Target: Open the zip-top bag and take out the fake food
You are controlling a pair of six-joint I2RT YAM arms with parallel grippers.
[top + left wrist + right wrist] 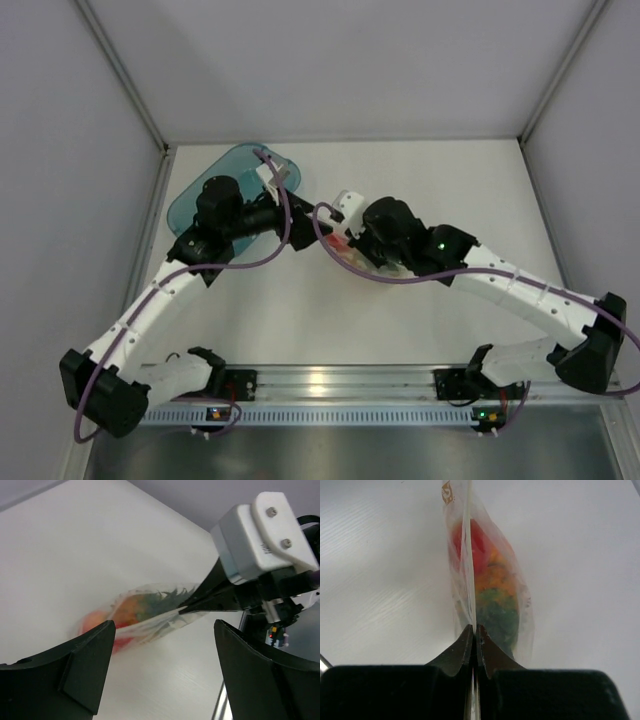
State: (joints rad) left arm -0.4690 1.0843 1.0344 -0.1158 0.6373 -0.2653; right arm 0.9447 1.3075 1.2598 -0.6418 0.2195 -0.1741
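Note:
The zip-top bag (490,580) is clear and crinkly and hangs just above the white table. My right gripper (474,630) is shut on its top edge strip. Inside it is the fake food: a red fruit (479,542), an orange pineapple (495,575) and its green leaves (497,615). In the left wrist view the bag (150,612) lies ahead of my left gripper (164,626), which is open, empty and apart from the bag. The right gripper's fingertips (187,610) pinch the bag's right end there. In the top view both grippers, left (305,222) and right (335,232), meet mid-table over the bag (352,258).
A translucent teal rounded tray (225,180) lies at the back left, partly under the left arm. Grey walls enclose the table on three sides. A metal rail (330,385) runs along the near edge.

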